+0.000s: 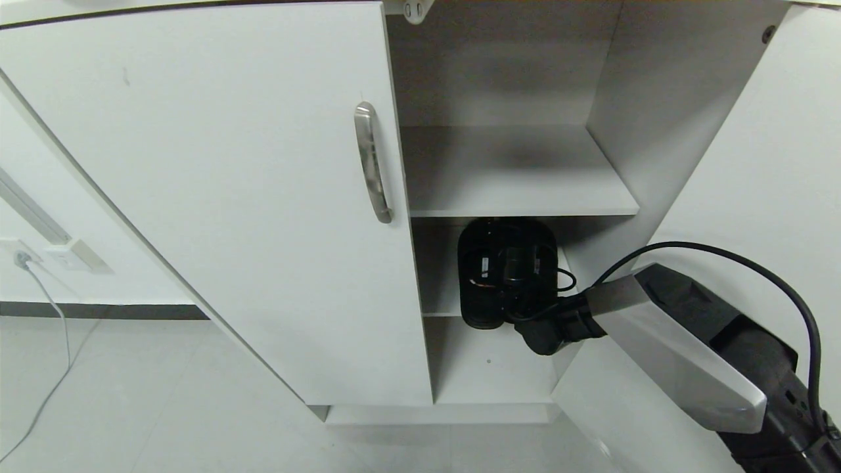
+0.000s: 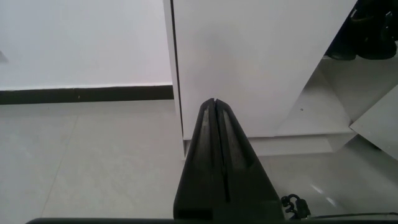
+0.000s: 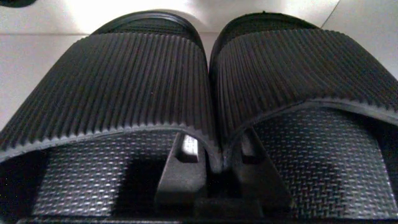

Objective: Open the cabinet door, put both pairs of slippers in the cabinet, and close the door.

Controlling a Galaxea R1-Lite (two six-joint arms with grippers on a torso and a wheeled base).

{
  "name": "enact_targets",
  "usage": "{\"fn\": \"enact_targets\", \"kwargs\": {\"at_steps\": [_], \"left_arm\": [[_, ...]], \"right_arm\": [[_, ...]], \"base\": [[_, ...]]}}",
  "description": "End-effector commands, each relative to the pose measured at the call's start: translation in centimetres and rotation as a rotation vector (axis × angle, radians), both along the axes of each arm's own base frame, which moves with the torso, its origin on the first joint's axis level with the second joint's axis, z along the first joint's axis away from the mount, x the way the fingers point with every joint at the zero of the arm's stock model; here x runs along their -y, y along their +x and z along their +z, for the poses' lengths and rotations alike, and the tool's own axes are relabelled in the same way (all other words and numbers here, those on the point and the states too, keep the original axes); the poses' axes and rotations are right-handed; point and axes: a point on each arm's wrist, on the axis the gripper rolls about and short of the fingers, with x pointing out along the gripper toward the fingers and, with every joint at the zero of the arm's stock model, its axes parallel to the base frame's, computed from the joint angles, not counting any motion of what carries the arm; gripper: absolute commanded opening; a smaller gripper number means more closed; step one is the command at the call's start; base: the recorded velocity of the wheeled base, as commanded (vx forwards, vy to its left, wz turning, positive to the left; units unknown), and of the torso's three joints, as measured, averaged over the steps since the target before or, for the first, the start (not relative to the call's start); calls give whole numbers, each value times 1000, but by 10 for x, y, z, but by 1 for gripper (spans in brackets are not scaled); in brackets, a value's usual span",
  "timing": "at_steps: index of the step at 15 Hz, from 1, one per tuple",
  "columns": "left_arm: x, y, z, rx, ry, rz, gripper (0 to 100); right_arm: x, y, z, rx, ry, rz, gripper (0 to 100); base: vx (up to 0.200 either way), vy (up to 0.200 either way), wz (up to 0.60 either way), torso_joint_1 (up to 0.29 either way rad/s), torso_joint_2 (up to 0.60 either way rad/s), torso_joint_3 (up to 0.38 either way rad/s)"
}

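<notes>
A pair of black slippers [image 1: 506, 272] with ribbed straps [image 3: 143, 81] is held side by side at the mouth of the white cabinet, level with its middle shelf [image 1: 439, 309]. My right gripper [image 1: 522, 299] is shut on the slippers, and its fingers [image 3: 185, 167] pinch their two inner edges together under the straps. I cannot tell whether the soles rest on the shelf. The cabinet's right door [image 1: 775, 164] stands open. Its left door [image 1: 230, 197], with a metal handle [image 1: 372, 161], is closed. My left gripper [image 2: 214, 107] is shut and holds nothing, low over the floor in front of the closed door.
The upper shelf [image 1: 512, 171] and the cabinet floor [image 1: 486, 368] are bare. The open right door stands close beside my right arm. A wall socket with a hanging cable [image 1: 23, 259] is at the far left, above a dark baseboard [image 2: 87, 94] and the tiled floor.
</notes>
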Motion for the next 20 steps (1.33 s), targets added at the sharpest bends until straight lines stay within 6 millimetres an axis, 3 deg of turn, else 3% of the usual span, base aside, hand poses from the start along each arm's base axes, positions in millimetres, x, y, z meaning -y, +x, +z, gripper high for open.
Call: {"fn": "enact_targets", "kwargs": {"at_steps": [1, 6, 10, 18, 20], "left_arm": [[0, 0, 0, -1, 0, 0, 0], [0, 0, 0, -1, 0, 0, 0], [0, 0, 0, -1, 2, 0, 0], [0, 0, 0, -1, 2, 0, 0], [0, 0, 0, -1, 2, 0, 0]], "right_arm": [[0, 1, -2, -2, -2, 0, 100], [1, -8, -1, -19, -13, 6, 100], [3, -37, 14, -3, -6, 29, 100], [20, -154, 10, 3, -4, 170, 100], [24, -173, 3, 1, -6, 198, 100]], "base": [[0, 0, 0, 0, 0, 0], [0, 0, 0, 0, 0, 0], [0, 0, 0, 0, 0, 0], [0, 0, 0, 0, 0, 0], [0, 0, 0, 0, 0, 0]]}}
